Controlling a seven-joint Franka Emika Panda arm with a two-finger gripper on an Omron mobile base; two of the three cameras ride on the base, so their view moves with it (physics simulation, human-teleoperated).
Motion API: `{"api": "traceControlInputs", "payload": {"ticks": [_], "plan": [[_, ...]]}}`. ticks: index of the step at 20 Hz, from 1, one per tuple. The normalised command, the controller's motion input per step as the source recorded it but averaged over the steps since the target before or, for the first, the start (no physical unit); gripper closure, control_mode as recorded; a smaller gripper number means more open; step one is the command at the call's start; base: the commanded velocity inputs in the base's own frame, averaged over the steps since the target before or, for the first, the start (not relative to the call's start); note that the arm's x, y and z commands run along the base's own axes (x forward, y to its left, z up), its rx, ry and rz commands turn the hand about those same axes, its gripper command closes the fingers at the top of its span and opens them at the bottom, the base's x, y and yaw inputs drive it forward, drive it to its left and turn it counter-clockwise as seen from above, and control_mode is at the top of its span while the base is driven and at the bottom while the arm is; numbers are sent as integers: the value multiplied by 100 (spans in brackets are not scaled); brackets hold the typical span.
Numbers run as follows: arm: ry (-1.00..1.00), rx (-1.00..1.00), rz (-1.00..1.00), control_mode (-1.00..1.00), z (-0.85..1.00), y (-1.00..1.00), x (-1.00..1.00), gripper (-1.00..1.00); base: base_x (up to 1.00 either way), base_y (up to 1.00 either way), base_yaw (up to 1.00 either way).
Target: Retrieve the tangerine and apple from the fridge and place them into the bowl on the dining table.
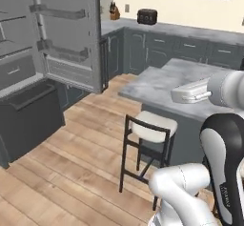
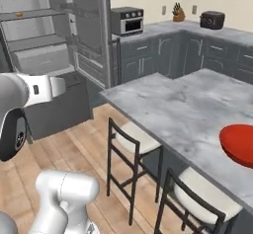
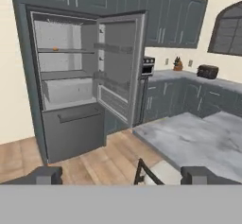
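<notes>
Standing tall at the far wall, the fridge (image 3: 71, 86) has its door swung wide open to the right, its long axis upright. Nearer lies the dining table (image 2: 188, 114), its marble top running long toward the back counters, with stools (image 2: 136, 139) along its near side, between the robot and the top. The bowl (image 2: 239, 144) sits on the table's near right part. A tiny orange spot, the tangerine (image 3: 56, 49), rests on the upper fridge shelf. The gripper (image 3: 123, 175) holds nothing, its fingers wide apart.

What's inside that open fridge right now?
Inside the fridge, a small orange fruit, likely the tangerine, sits on the upper shelf. The apple can't be made out; the drawer hides its contents.
</notes>
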Motion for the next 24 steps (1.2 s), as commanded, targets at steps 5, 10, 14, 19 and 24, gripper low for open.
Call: {"api": "traceControlInputs", "payload": {"ticks": [5,10,14,19,24], "plan": [[0,0,0,100,0,0,0,-100,99,51,49],[0,0,0,100,0,0,0,-100,100,1,31],[0,0,0,100,0,0,0,-100,98,-18,17],[0,0,0,100,0,0,0,-100,100,-4,17],[0,0,0,100,0,0,0,-100,99,5,7]]}}
